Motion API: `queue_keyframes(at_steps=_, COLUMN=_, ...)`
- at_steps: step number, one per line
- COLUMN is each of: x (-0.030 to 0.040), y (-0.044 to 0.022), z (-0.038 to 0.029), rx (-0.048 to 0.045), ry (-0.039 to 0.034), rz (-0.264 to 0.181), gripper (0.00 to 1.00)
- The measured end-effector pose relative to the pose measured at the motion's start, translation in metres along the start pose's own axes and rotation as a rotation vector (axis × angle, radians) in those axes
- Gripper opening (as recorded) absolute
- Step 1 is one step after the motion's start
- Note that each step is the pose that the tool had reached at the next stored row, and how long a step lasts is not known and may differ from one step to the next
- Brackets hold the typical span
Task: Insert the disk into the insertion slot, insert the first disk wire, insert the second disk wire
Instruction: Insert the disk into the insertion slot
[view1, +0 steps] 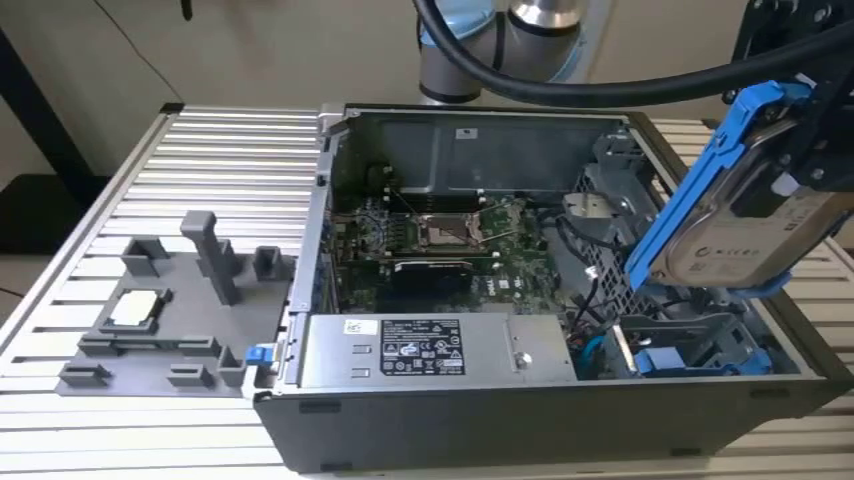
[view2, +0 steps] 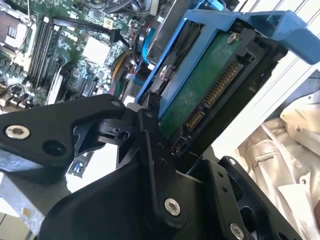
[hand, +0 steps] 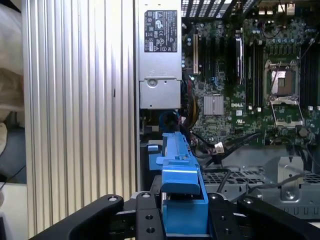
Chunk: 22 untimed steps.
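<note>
My gripper (view1: 817, 140) is shut on the disk (view1: 747, 225), a silver drive in a bright blue frame. It holds the disk tilted in the air over the open computer case at the exterior view's right. The second wrist view has the black fingers (view2: 149, 131) clamped on the disk (view2: 200, 85), whose green circuit board and connector face the camera. The first wrist view looks along the blue frame edge (hand: 180, 165), with the gripper (hand: 182, 216) on either side of it. The insertion slot (view1: 683, 335), in the grey perforated drive cage (hand: 235, 177), lies below the disk. Blue cables (view1: 587, 352) run beside it.
Another blue-framed drive (view1: 667, 362) sits low in the cage. A silver power-supply box (view1: 400, 350) fills the case's near side, with the motherboard (view1: 441, 235) behind it. A grey fixture tray (view1: 174, 320) lies on the ribbed metal table (view1: 120, 170). White cloth (view2: 280, 150) hangs beyond the table.
</note>
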<state>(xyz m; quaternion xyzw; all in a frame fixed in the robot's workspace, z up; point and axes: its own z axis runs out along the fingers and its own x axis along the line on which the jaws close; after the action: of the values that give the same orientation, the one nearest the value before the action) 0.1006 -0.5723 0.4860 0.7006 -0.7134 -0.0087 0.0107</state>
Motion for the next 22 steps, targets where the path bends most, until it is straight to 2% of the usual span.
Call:
queue_keyframes(at_steps=4, x=-0.0001, y=-0.0019, z=0.0042, rx=0.0002, ry=0.0003, rz=0.000, gripper=0.33)
queue_keyframes(at_steps=14, x=-0.0003, y=-0.0145, z=0.0154, rx=0.0003, ry=0.0002, rz=0.000, gripper=0.33)
queue_keyframes(at_steps=22, x=-0.0004, y=-0.0213, z=0.0259, rx=0.0003, ry=0.0001, rz=0.000, gripper=0.33)
